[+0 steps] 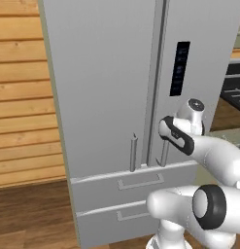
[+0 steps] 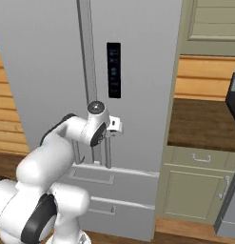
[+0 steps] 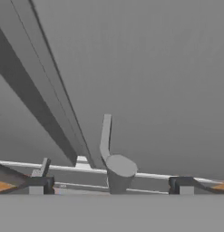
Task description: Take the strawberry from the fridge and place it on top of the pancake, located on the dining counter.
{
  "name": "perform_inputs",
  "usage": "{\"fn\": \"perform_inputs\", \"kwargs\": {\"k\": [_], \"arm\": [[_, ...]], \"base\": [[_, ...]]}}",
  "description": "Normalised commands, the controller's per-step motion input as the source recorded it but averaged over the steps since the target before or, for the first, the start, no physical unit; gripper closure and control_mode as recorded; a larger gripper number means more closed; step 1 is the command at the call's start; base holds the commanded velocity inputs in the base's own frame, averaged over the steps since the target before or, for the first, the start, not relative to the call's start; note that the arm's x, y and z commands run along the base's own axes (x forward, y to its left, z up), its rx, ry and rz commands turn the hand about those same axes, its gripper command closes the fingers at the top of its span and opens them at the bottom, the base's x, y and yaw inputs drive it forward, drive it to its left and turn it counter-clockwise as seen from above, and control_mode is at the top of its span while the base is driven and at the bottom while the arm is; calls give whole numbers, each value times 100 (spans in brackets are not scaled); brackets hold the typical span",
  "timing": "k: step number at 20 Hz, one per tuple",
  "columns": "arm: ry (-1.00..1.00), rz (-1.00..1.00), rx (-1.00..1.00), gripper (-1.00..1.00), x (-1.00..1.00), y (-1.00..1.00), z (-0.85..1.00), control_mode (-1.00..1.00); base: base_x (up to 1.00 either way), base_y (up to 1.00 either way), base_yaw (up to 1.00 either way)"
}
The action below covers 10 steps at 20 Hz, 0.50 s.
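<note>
Straddling fridge handle (image 3: 114, 156): tool (image 3: 111, 185)

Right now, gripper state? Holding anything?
Gripper: open, holding nothing; its fingertips straddle the right door handle of the closed fridge.

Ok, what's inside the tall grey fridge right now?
Can't tell. Both doors of the tall light-grey double-door fridge are shut, hiding the interior, strawberry included. Outside: two slim vertical bar handles, a dark control panel, two bottom drawers. The open claw straddles the right handle.
</note>
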Motion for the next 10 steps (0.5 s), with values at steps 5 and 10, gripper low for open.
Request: {"fn": "perform_inputs", "kwargs": {"k": [5, 10], "arm": [[1, 0, 0, -100, 52, -8, -11, -100], [10, 0, 0, -100, 22, 0, -42, -100]], "base": [[0, 0, 0], [0, 0, 0]]}}
